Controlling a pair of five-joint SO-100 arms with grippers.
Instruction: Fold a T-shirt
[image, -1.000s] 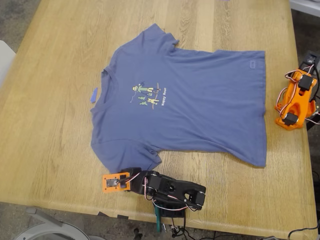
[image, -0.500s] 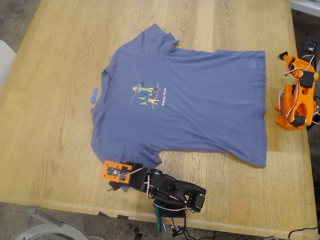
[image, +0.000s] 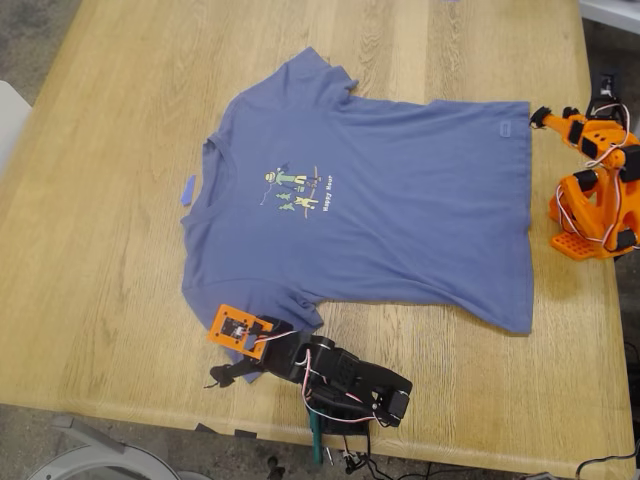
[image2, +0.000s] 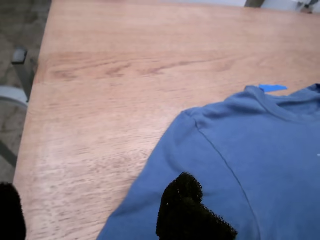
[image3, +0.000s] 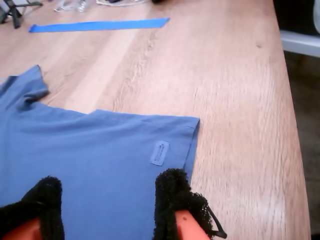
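The slate-blue T-shirt (image: 400, 200) lies flat and spread on the wooden table (image: 100, 300), collar toward the exterior view's left, print facing up. My first gripper (image: 232, 362) is open at the sleeve nearest the exterior view's bottom edge. In the first wrist view one black fingertip (image2: 185, 210) sits over the sleeve of the T-shirt (image2: 240, 165) and the other is off the cloth over bare wood. My second gripper (image: 540, 118) is open at the hem corner at the exterior view's upper right. Its padded fingers (image3: 175, 200) hover just above the T-shirt (image3: 100, 150), near the small hem label.
A tiny blue scrap (image: 188, 189) lies beside the collar, also in the first wrist view (image2: 272, 88). A blue tape strip (image3: 100, 24) is stuck on the wood beyond the shirt. The second arm's orange base (image: 590, 215) stands at the table's edge on the exterior view's right.
The first gripper has swung up over the near sleeve and opened. The second arm has unfolded from its base and reached out to the hem corner.
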